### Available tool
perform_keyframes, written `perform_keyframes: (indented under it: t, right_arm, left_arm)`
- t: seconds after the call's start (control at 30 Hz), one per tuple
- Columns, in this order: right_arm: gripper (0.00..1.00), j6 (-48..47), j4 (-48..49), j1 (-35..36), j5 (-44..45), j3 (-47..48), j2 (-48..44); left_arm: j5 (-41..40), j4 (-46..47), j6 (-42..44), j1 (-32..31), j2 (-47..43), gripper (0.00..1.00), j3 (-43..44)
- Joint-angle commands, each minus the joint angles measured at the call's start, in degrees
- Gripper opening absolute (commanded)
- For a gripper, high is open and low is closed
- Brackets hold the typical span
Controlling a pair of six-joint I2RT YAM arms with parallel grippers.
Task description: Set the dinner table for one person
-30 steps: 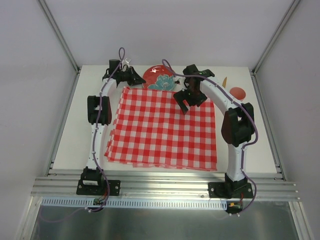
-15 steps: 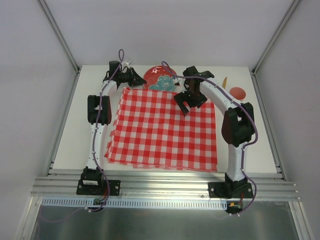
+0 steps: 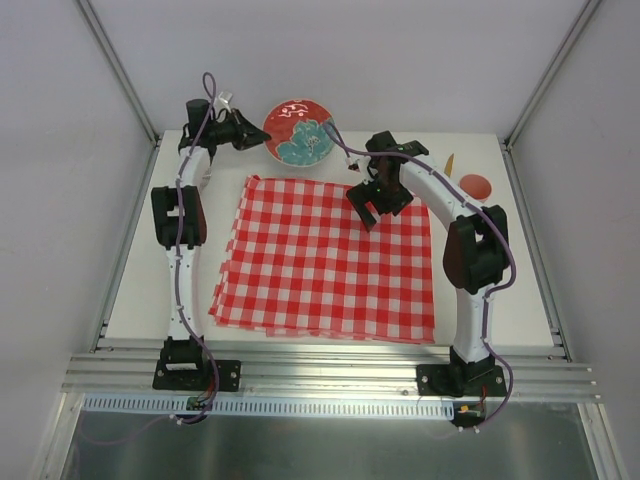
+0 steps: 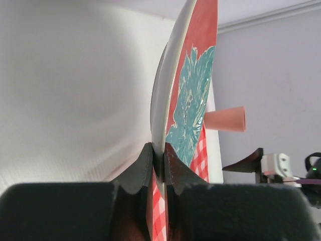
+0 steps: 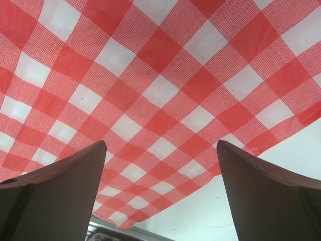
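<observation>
A red plate (image 3: 298,133) with a teal flower pattern hangs tilted above the far edge of the dinner table (image 3: 145,280), its face turned up toward the top camera. My left gripper (image 3: 260,137) is shut on the plate's left rim. The left wrist view shows the plate (image 4: 193,95) edge-on, its rim pinched between the left gripper (image 4: 159,154) fingers. A red-and-white checked cloth (image 3: 325,255) lies flat in the middle of the table. My right gripper (image 3: 371,205) hovers open over the cloth's far right part, and the right wrist view shows cloth (image 5: 160,85) and some bare white table between its fingers (image 5: 55,191).
A small red cup (image 3: 477,185) stands at the far right of the table, seen as a pink cup (image 4: 225,119) in the left wrist view. A thin orange utensil (image 3: 450,163) lies beside it. Grey rails (image 3: 330,372) edge the table.
My left arm has lifted the plate off the table's far edge and swung it up and to the left, tilting its face toward the top camera. The right arm has hardly moved.
</observation>
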Motion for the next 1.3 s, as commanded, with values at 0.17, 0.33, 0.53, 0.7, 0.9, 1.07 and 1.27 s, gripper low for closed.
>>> perform_keyframes:
  t: [0.17, 0.33, 0.53, 0.7, 0.9, 1.07, 1.27]
  right_arm:
    - [0.97, -1.9, -1.8, 0.1, -1.6, 1.6, -1.3]
    - [0.97, -1.4, -1.6, -3.7, -4.2, 1.1, -2.2]
    - [0.97, 2.1, -2.2, -12.1, -10.4, 1.5, -0.5]
    - [0.97, 3.4, -3.1, -15.9, -15.8, 2.9, 2.1]
    - [0.97, 9.1, -2.1, -16.6, -23.5, 3.3, 2.3]
    - [0.97, 10.2, -0.8, -16.3, -23.5, 4.1, 2.7]
    - [0.97, 9.9, -0.8, -16.2, -22.1, 7.4, 3.7]
  left_arm:
    - [9.4, 9.7, -6.3, 2.6, -18.5, 0.00, -6.8]
    - [13.8, 7.4, -4.7, 2.3, -28.5, 0.00, -21.0]
    - [13.5, -1.8, 3.6, 0.6, -39.1, 0.00, -34.2]
    - [12.7, -10.0, 10.5, 0.3, -44.4, 0.00, -42.0]
    - [12.9, -14.1, 15.2, -0.6, -49.1, 0.00, -50.3]
    - [12.9, -16.1, 19.6, -2.3, -48.7, 0.00, -56.6]
    - [11.5, -16.7, 24.4, -5.5, -44.6, 0.00, -59.0]
